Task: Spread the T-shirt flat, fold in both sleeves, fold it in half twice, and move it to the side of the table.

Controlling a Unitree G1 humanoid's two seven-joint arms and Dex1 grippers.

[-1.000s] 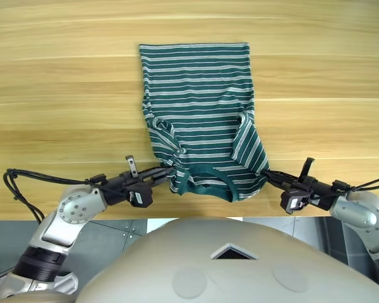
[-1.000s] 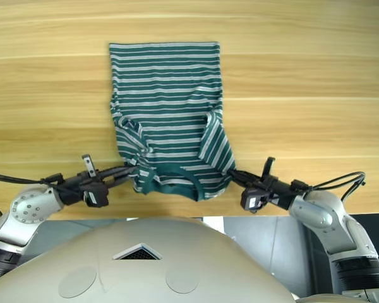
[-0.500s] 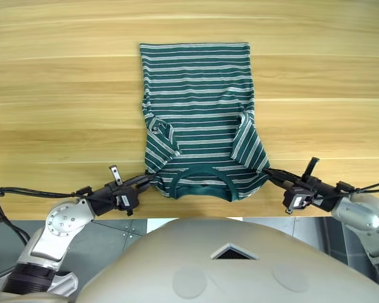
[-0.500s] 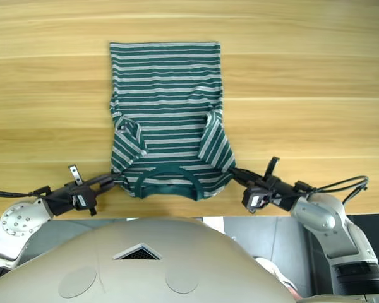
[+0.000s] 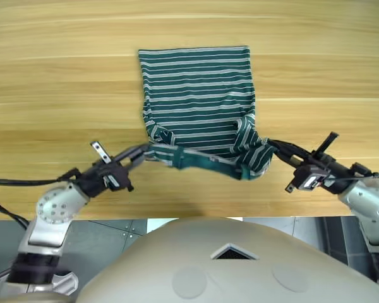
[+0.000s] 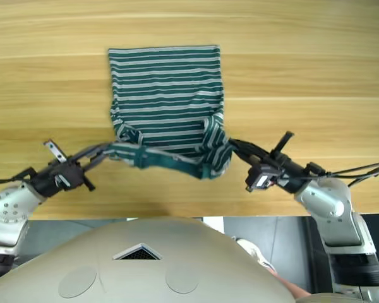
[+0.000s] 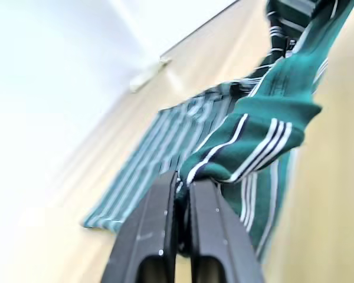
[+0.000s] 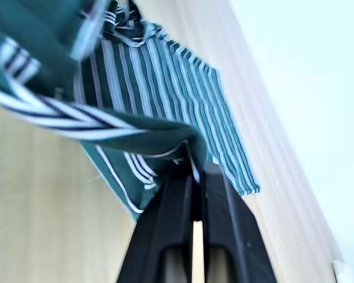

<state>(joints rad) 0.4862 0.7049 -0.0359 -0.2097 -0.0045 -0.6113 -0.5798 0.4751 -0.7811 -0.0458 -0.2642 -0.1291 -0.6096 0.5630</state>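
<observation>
above the table [image 5: 63,95], fingers [image 7: 156,227] clamp the t-shirt [image 5: 196,82].

No readable text or numbers.
The T-shirt [image 5: 196,88] shows plain stripes only; a pale sticker [image 5: 301,184] behind the right end effector [image 5: 270,144] and another sticker [image 5: 115,181] behind the left end effector [image 5: 148,149] are too small to read.
</observation>
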